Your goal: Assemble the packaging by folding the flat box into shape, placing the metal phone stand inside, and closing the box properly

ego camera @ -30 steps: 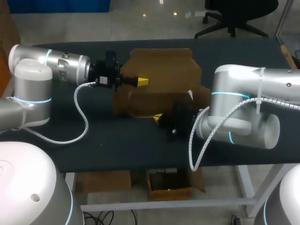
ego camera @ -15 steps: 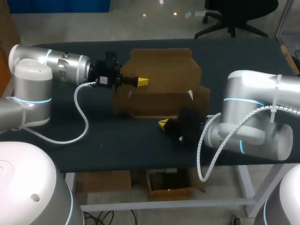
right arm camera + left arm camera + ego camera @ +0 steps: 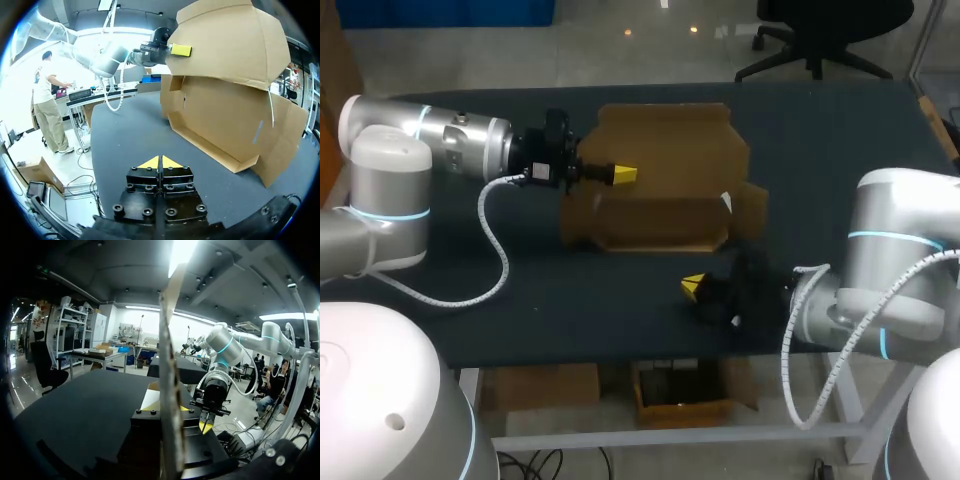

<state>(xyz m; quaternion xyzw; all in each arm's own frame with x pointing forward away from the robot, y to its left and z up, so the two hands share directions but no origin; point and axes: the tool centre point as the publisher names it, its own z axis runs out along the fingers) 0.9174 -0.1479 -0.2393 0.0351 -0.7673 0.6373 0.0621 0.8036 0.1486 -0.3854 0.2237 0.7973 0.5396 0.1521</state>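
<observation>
A brown cardboard box [image 3: 665, 180] stands half folded on the dark table [image 3: 560, 290], its back lid flap upright and its front wall low. My left gripper [image 3: 623, 174] is shut on the left edge of the upright flap. In the left wrist view that cardboard edge [image 3: 170, 340] rises straight up from between the fingers. My right gripper [image 3: 693, 286] is shut and holds nothing. It hovers near the table's front edge, apart from the box's front right corner. The right wrist view shows the box [image 3: 225, 100] ahead of the right gripper [image 3: 160, 161]. No metal stand is visible.
The box's right side flap [image 3: 752, 205] sticks out toward my right arm. Bare dark tabletop lies left of and in front of the box, and also behind it. The table's front edge [image 3: 620, 358] is close under the right gripper.
My right arm has drawn back from the box's front wall, moving right and toward the table's front edge. The left arm and the box have stayed put.
</observation>
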